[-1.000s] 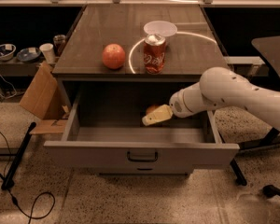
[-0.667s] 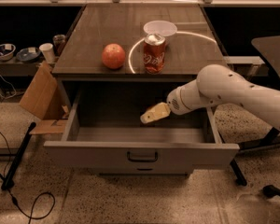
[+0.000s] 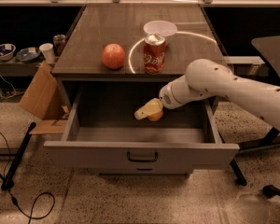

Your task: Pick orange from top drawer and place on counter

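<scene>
My gripper [image 3: 148, 110] is down inside the open drawer [image 3: 74, 125], right of its middle and close to the back wall. My white arm [image 3: 224, 85] reaches in from the right, passing over the drawer's right wall below the edge of the counter [image 3: 98, 31]. The orange [image 3: 156, 117] sits in the drawer right under the gripper and touches it. Only its lower part shows, below and a little right of the gripper's pale tip. I cannot tell whether my gripper is clamped on the orange or just resting against it, and I cannot tell whether the orange is lifted off the drawer floor.

The drawer's grey front panel faces the camera, with its dark handle [image 3: 142, 157] in the middle.

On the counter a can [image 3: 154, 53] stands upright near the front edge, just above my gripper. A bowl [image 3: 160, 28] stands right behind the can. A red fruit [image 3: 113, 56], bigger than the orange, lies to the can's left, apart from it. A pale curved streak of light runs around the can.

A box [image 3: 39, 97] leans by the cabinet's left side. A cable [image 3: 23, 204] lies on the speckled floor in front of it.
</scene>
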